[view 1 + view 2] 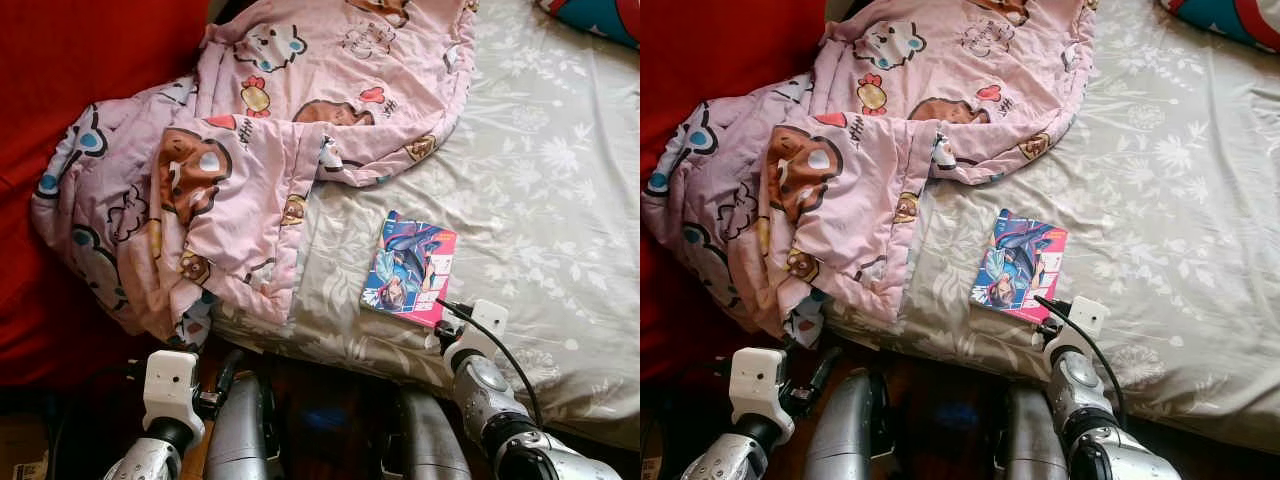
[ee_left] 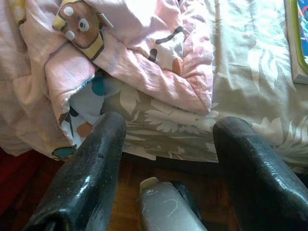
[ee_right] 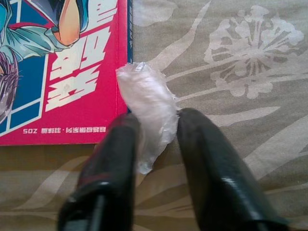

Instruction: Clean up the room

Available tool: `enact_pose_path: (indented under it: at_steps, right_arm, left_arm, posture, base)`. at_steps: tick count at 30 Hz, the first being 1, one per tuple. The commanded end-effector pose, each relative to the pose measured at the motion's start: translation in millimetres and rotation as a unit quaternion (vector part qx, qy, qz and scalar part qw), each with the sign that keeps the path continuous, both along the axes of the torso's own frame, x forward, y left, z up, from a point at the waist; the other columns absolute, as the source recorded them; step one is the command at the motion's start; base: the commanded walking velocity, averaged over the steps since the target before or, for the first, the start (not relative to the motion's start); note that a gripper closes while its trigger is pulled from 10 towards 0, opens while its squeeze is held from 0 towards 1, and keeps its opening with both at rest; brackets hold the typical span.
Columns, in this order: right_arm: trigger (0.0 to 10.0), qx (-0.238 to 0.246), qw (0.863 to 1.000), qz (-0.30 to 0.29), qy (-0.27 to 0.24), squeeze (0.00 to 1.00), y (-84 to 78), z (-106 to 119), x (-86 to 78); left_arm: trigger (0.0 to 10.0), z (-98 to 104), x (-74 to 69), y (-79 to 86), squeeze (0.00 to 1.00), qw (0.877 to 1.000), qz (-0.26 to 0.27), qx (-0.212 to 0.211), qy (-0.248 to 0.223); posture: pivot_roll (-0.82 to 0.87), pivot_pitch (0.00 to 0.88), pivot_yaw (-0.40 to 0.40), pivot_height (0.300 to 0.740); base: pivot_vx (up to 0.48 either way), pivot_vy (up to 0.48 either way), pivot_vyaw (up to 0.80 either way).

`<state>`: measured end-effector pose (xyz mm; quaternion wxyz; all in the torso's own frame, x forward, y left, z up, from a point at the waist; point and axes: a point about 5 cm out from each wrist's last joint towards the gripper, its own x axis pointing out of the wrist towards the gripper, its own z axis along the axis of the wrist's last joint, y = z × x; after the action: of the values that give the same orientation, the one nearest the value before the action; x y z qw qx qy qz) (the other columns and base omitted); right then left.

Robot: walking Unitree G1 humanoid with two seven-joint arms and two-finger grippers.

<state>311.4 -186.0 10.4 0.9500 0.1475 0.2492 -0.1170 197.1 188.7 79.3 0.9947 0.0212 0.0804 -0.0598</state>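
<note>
Right wrist: my right gripper (image 3: pixel 154 130) pinches a plastic scrap (image 3: pixel 147 108) beside the book (image 3: pixel 62 67) (flimsy, slips easily); left gripper (image 2: pixel 166 144) open, idle.

The right gripper (image 3: pixel 154 130) reaches forward with its jaws pinched on a crumpled clear scrap (image 3: pixel 147 108). The left gripper (image 2: pixel 166 139) is held raised, its jaws spread wide with nothing between them.
</note>
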Motion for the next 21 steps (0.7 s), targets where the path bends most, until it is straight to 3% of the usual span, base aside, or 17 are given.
enact_pose_path:
  at_steps: [1, 21]
  right_arm:
    - [0.0, 0.005, 1.000, -0.012, 0.028, 0.00, -3.1, -13.0, -12.4]
    - [0.0, 0.003, 0.999, -0.023, 0.031, 0.00, -8.9, -14.1, -14.6]
  left_arm:
    - [10.0, -6.6, -8.2, 3.7, 0.00, 1.000, 0.005, 0.003, 0.025]
    - [10.0, -6.6, -3.1, 3.8, 0.00, 1.000, 0.001, 0.010, 0.025]
  posture:
    - [0.07, 0.341, -0.001, 0.627]
    - [0.07, 0.312, 0.001, 0.627]
  base:
    - [0.000, 0.000, 0.00]
    - [0.000, 0.000, 0.00]
